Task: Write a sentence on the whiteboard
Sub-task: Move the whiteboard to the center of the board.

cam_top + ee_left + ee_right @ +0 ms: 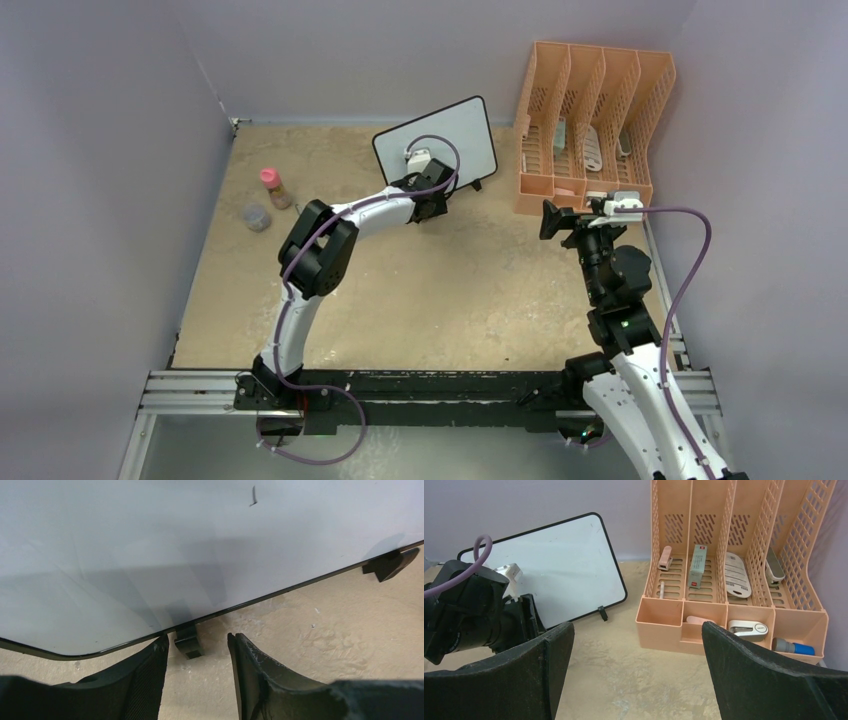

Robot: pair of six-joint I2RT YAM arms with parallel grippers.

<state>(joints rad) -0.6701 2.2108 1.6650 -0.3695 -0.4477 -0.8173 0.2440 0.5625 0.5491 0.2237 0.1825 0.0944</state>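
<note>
— Where is the whiteboard [465,120] found?
— At the upper centre of the overhead view, propped up. Its lower part is hidden by the left claw [196,639], whose jaws are held partly apart with nothing gripped.
— Is any writing seen?
— Only one short dark stroke [253,496] can be made out. The right claw [638,627] is spread wide and empty.

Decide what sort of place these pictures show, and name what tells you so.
Most likely a robotics lab test cell: a left arm and a right arm on a metal rail, plain walls boxing in the tabletop, and office props, a whiteboard and an orange file rack.
</note>
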